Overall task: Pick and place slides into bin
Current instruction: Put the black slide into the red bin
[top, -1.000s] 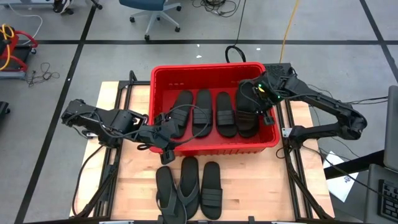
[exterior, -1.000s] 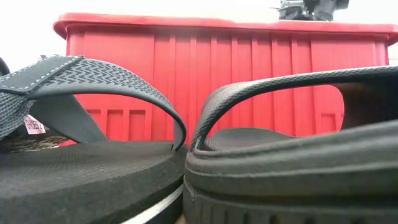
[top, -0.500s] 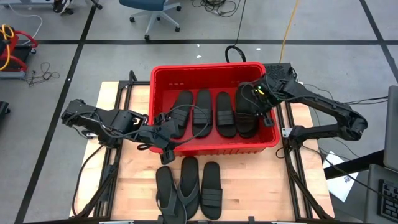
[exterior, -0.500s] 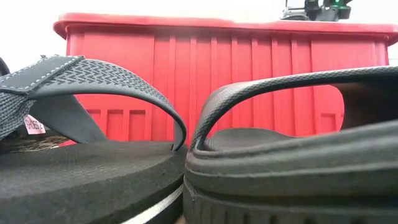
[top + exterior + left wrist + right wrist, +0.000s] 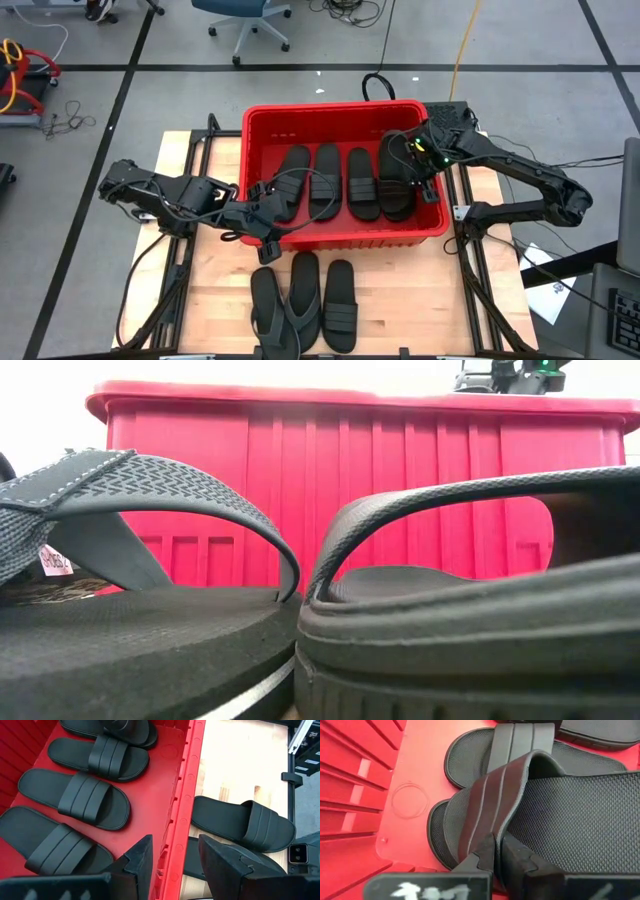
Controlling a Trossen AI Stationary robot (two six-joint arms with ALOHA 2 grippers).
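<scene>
The red bin [image 5: 330, 108] stands on the table with several black slides lying on its floor, such as one [image 5: 325, 180] and another [image 5: 75, 800]. At its right end one slide [image 5: 398, 175] lies on top of another [image 5: 515, 742]. My right gripper [image 5: 425, 180] is down in that end, shut on the upper slide [image 5: 570, 810]. My left gripper [image 5: 262, 232] is open, with one finger on each side of the bin's near wall [image 5: 175, 855]. Three more slides [image 5: 300, 305] lie flat on the table in front of the bin. My right gripper pinches the near edge of the upper slide's ribbed strap [image 5: 487, 827] between its two fingers, which point down into the bin. The slide rests on the slide below it, and its mesh footbed shows beside the fingers.
Slides fill the bin's floor side by side. In the low view a thong slide [image 5: 130, 620] and a wide-strap slide [image 5: 470, 610] lie close in front of the bin wall [image 5: 350, 470]. Bare wood shows at the table's near left [image 5: 215, 300] and near right [image 5: 410, 300].
My right gripper has shifted slightly over the bin's right end and has since held still. The slide in it stays on the one below.
</scene>
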